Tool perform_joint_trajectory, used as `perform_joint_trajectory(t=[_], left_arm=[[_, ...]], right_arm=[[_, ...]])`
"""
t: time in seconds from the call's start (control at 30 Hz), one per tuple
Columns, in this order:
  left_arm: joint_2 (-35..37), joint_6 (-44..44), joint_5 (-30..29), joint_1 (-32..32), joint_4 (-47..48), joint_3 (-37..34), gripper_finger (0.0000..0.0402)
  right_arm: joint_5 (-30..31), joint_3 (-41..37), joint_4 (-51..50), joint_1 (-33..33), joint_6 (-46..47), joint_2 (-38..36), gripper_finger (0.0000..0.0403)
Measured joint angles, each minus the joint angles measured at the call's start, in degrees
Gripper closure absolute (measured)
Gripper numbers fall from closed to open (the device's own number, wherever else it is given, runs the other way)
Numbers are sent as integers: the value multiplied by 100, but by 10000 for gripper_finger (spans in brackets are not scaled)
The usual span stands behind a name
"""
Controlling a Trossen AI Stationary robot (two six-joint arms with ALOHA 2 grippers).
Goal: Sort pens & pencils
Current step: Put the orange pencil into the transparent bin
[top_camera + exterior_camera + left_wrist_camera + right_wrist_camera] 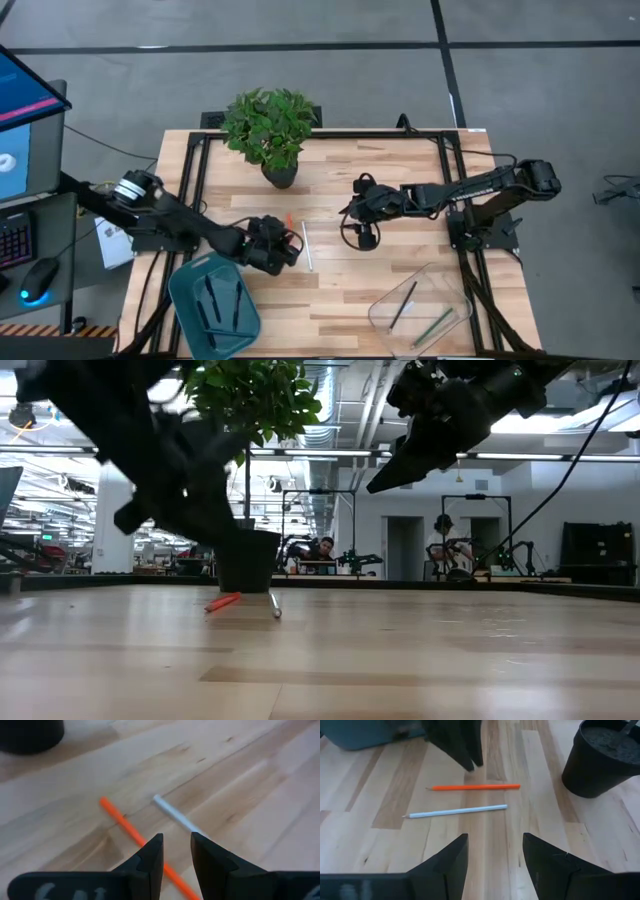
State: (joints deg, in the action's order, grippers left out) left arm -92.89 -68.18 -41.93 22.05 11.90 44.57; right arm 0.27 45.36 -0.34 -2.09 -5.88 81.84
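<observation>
Orange pencil (475, 786), white pencil (456, 811), teal tray (190, 290).

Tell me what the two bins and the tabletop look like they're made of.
Teal rounded bin: opaque, moulded, slightly glossy, likely plastic. Clear rectangular bin: see-through walls showing the wood below, probably clear plastic, though glass can't be ruled out. Pale plank tabletop: wood by its grain and joined strips, with a smooth satin finish.

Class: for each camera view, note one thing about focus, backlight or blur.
High view: evenly lit, light wooden table sharp. Low view: both arms are dark silhouettes against bright ceiling lights. Left wrist view: thin orange pencil and thin white pencil look soft. Right wrist view: both pencils crisp, the near dark fingers blurred.
</observation>
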Motion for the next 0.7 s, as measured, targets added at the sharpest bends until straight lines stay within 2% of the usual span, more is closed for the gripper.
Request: perform_joint_trajectory(t=[0.27,0.7], left_arm=[[-393,-220,367,-220,17,-2,313],[-392,-238,227,-259,85,68,313]], right_arm=[[-2,0,15,0,2,0,194],[-4,0,37,-2,-9,0,195]])
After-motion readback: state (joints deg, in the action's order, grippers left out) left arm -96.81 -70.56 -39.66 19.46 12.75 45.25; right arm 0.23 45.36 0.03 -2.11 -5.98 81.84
